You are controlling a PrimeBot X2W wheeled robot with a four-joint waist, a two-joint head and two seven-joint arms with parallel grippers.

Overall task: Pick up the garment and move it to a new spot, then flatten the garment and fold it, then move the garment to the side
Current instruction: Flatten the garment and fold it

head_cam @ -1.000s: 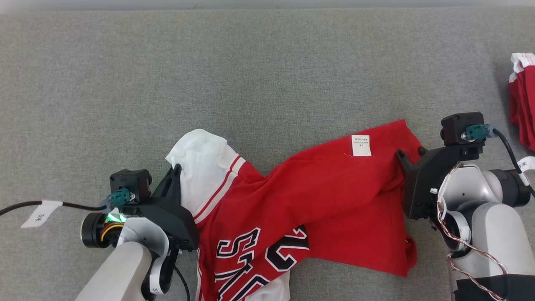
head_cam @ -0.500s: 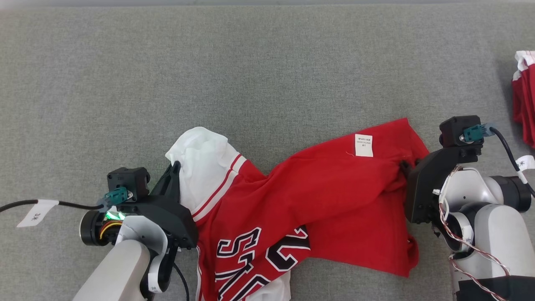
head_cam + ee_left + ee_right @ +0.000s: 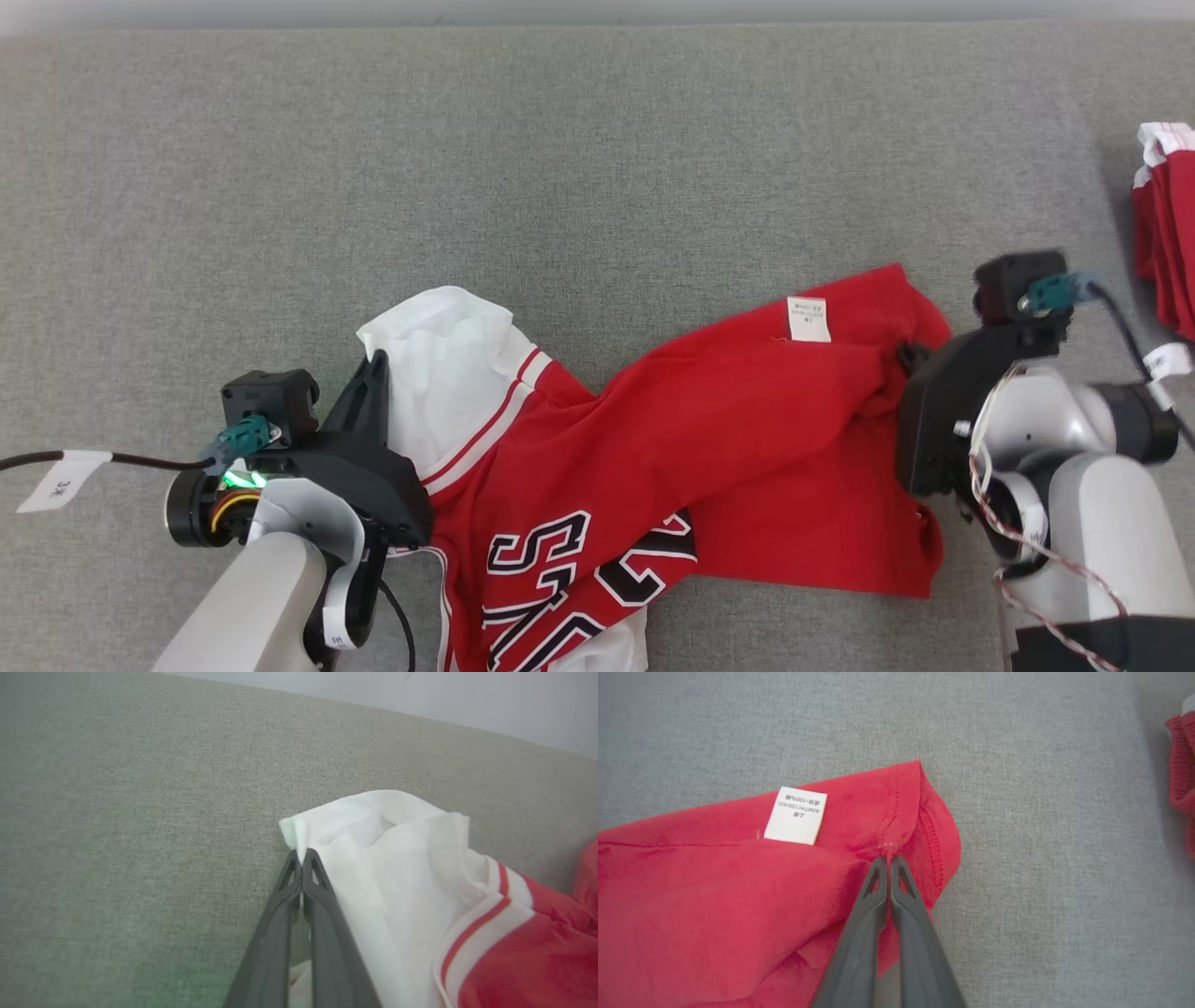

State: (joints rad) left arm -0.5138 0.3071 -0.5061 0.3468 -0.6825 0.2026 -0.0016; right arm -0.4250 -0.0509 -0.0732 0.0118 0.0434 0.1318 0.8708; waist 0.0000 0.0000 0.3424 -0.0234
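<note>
In the lower half of the head view, the shirt (image 3: 747,411) lies crumpled on the gray tabletop (image 3: 560,168), stretched from bottom centre up to mid-right. Its body is red. A white sleeve (image 3: 448,364) w/ red stripes bunches at the left end, and black-and-white numerals (image 3: 579,579) run off the bottom edge. A white label (image 3: 808,319) sits on the red cloth near the upper R corner.

The L claw (image 3: 378,359) is at lower left, clenched on the sleeve's edge. In the L wrist view its fingers (image 3: 322,891) meet mid-frame, w/ a small fold of white cloth pinched at the tips and poking out just above them. The rest of the sleeve spreads to the right of that view, w/ red cloth at the far right.

The R claw (image 3: 904,353) is at mid-right, clenched on the shirt's red cloth. In the R wrist view the fingers (image 3: 906,891) close on a pucker at the seam, just below the hemmed corner, w/ the label up and to the left of the tips.

A 2nd cloth (image 3: 1162,252), red w/ white trim, lies at the right edge of the head view, well apart from the shirt. A paper tag (image 3: 56,478) hangs on the cable at the left edge.
</note>
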